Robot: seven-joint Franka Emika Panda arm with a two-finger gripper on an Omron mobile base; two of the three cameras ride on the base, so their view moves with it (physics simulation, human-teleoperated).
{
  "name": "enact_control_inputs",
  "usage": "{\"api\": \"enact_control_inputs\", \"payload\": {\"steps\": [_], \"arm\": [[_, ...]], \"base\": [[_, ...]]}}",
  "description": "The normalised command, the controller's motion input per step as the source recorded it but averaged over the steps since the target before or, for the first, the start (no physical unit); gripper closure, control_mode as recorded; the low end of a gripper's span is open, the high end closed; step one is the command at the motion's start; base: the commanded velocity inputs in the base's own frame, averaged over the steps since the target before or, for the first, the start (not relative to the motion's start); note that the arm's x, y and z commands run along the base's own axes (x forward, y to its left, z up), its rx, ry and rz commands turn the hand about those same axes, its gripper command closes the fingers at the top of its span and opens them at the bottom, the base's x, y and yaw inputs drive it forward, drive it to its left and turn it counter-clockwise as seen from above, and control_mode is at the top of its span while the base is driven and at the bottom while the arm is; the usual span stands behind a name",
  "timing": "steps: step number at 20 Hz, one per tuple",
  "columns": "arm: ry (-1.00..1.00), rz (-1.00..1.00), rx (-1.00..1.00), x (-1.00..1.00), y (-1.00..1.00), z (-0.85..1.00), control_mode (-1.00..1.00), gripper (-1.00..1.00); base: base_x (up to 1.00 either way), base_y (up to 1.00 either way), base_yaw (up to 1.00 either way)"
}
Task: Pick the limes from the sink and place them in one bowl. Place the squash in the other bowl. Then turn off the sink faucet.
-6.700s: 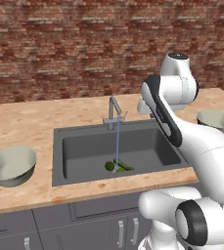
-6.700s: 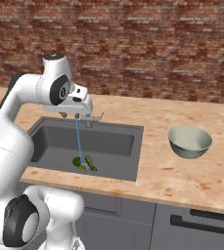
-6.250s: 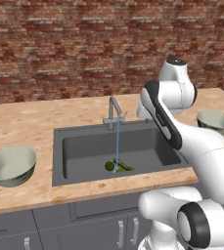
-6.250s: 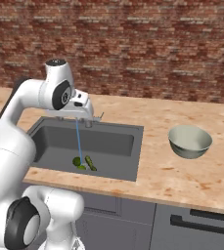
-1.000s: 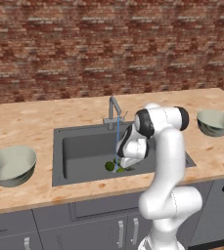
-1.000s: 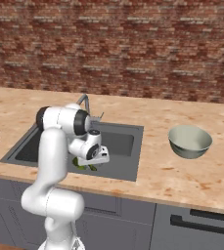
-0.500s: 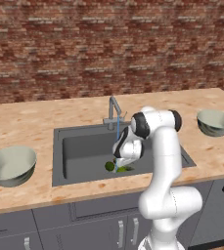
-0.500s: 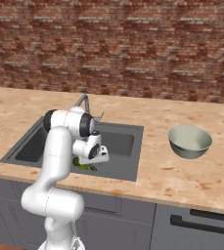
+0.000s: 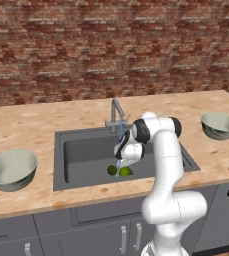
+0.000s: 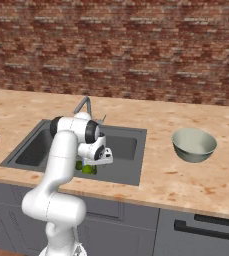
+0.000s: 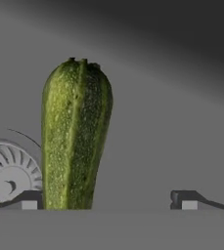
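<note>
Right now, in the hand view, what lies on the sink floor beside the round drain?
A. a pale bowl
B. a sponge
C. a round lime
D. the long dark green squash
D. In the hand view the squash stretches upward along the grey floor of the sink, right beside the drain, with the open gripper low over it.

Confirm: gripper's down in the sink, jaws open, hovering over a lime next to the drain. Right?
Not quite. The hand view shows the open gripper over the squash, a long dark green vegetable, not a lime. The rest holds: it is down in the sink, and the drain sits right beside the squash.
</note>
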Motion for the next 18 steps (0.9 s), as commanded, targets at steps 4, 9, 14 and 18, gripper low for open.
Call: {"api": "enact_control_inputs", "payload": {"steps": [4, 9, 14, 18], "arm": [[0.0, 0.0, 0.0, -0.11, 0.21, -0.44, -1.0, -1.0], [0.02, 0.0, 0.0, -0.1, 0.0, -0.69, -1.0, 1.0], [0.0, 0.0, 0.01, -0.24, 0.0, -0.55, -1.0, 1.0], [-0.05, -0.03, 0.07, -0.33, -0.12, -0.11, -1.0, 1.0]], "base": [[0.0, 0.0, 0.0], [0.0, 0.0, 0.0], [0.0, 0.0, 0.0], [0.0, 0.0, 0.0]]}}
